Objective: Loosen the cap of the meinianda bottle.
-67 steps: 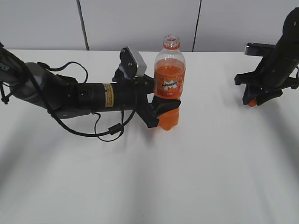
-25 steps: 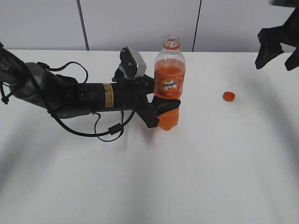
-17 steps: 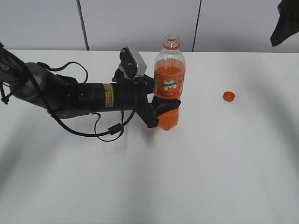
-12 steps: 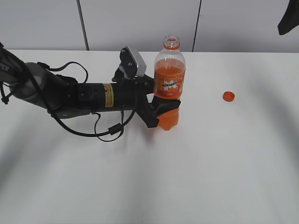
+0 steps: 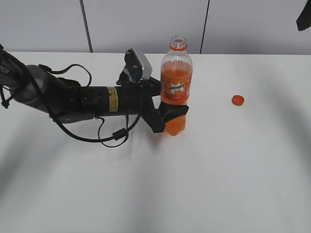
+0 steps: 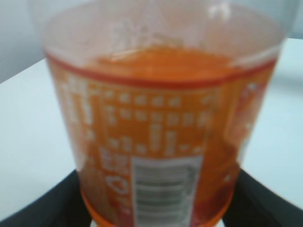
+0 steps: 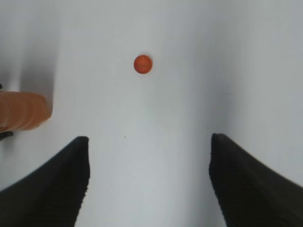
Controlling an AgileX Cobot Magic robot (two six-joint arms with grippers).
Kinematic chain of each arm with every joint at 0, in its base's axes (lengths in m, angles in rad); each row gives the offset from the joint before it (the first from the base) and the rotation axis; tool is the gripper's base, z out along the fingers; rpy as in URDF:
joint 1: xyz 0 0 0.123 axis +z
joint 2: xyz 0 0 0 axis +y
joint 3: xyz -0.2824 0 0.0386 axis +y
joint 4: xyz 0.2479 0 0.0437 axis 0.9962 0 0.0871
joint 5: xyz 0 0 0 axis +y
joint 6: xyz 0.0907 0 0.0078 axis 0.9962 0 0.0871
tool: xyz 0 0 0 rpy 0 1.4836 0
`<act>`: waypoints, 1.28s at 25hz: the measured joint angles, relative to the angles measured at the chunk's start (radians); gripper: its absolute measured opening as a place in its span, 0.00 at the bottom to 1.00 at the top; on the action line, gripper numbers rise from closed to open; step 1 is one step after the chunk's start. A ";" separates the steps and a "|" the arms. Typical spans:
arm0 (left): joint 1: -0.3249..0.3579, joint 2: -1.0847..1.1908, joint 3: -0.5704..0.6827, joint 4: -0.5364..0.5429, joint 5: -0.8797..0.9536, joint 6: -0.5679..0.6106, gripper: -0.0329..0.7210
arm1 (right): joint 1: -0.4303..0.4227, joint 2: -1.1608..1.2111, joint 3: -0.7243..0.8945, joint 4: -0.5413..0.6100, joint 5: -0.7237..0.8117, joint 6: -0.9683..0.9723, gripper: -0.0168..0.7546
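Note:
The meinianda bottle [image 5: 176, 87] stands upright at the table's middle, its neck open with no cap on it. My left gripper [image 5: 167, 114] is shut on the bottle's lower body; in the left wrist view the bottle [image 6: 161, 142] fills the frame between the black fingers. The small orange cap [image 5: 237, 100] lies alone on the table to the right of the bottle; it also shows in the right wrist view [image 7: 142, 64]. My right gripper [image 7: 149, 156] is open and empty, high above the table; only a dark tip of that arm [image 5: 305, 19] shows at the exterior view's top right corner.
The white table [image 5: 204, 184] spreads around the bottle. A grey panelled wall [image 5: 146, 24] runs behind it. The left arm's body and black cables [image 5: 97, 126] lie across the left half of the table.
The right gripper set the cap down on the table, opened, and rose up and away to the top right corner. The bottle and left gripper have not moved.

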 joint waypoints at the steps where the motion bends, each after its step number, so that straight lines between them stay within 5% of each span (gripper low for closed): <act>1: 0.000 0.000 0.000 0.000 0.000 0.000 0.68 | 0.000 0.000 0.000 -0.001 0.000 0.000 0.78; 5: 0.000 0.000 0.000 0.003 -0.001 0.000 0.89 | 0.000 0.000 0.000 -0.003 0.000 -0.001 0.78; 13: 0.041 -0.003 0.000 0.057 -0.002 -0.004 0.89 | 0.000 -0.023 0.000 -0.005 0.002 -0.001 0.78; 17: 0.100 -0.029 0.000 0.178 -0.002 -0.072 0.87 | 0.000 -0.058 0.000 -0.005 0.002 -0.001 0.78; 26: 0.212 -0.129 0.000 0.595 0.008 -0.415 0.82 | 0.000 -0.120 0.000 -0.006 0.005 -0.001 0.78; 32: 0.216 -0.251 0.000 0.808 0.211 -0.798 0.82 | 0.000 -0.153 0.000 -0.007 0.007 -0.001 0.78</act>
